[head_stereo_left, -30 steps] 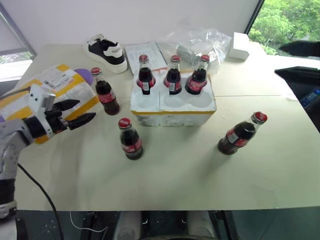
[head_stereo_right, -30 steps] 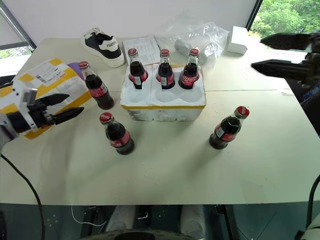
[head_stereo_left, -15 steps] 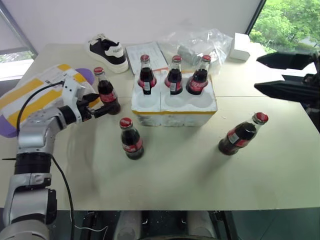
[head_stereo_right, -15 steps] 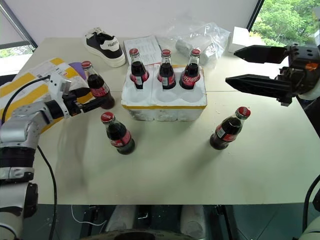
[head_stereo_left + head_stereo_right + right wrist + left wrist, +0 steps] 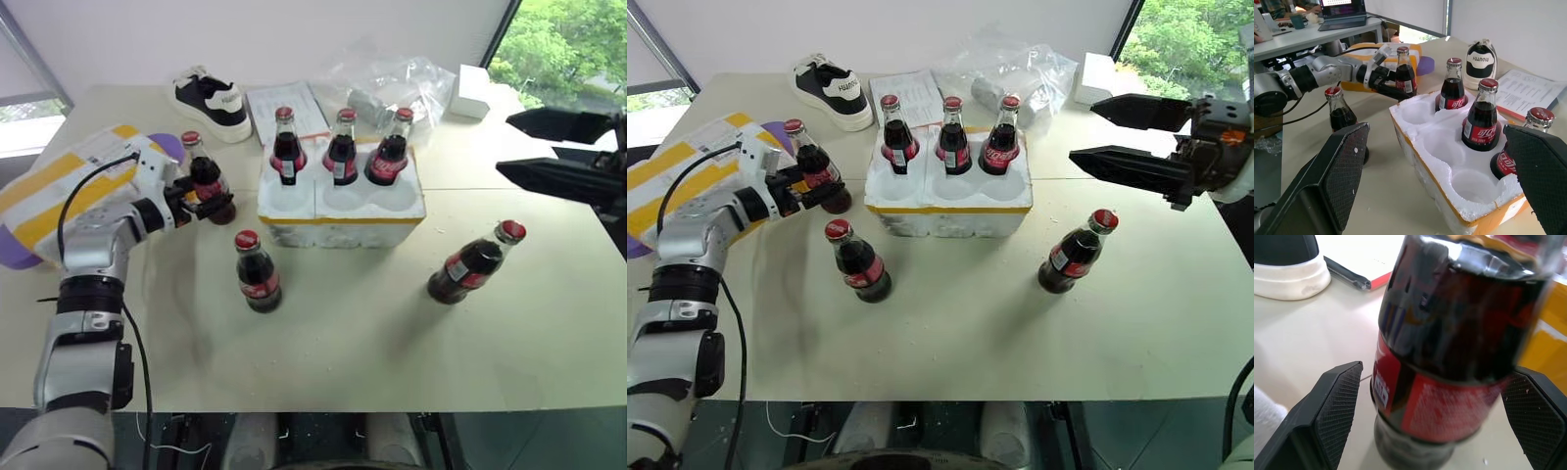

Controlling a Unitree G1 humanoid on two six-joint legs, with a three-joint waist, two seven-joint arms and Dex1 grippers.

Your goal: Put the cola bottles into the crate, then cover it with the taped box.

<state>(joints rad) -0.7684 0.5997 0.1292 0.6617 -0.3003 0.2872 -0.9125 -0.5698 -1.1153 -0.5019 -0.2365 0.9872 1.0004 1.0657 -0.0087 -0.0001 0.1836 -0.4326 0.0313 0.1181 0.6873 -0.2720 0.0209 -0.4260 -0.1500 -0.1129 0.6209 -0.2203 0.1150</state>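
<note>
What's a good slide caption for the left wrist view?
Open left gripper straddling a cola bottle on the table, fingers either side of its red label, not yet closed.

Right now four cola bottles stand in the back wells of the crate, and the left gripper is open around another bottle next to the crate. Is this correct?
Not quite: three cola bottles stand in the back wells of the crate, not four, as the left eye view shows. The rest holds: the left gripper is open around another bottle beside the crate.
</note>
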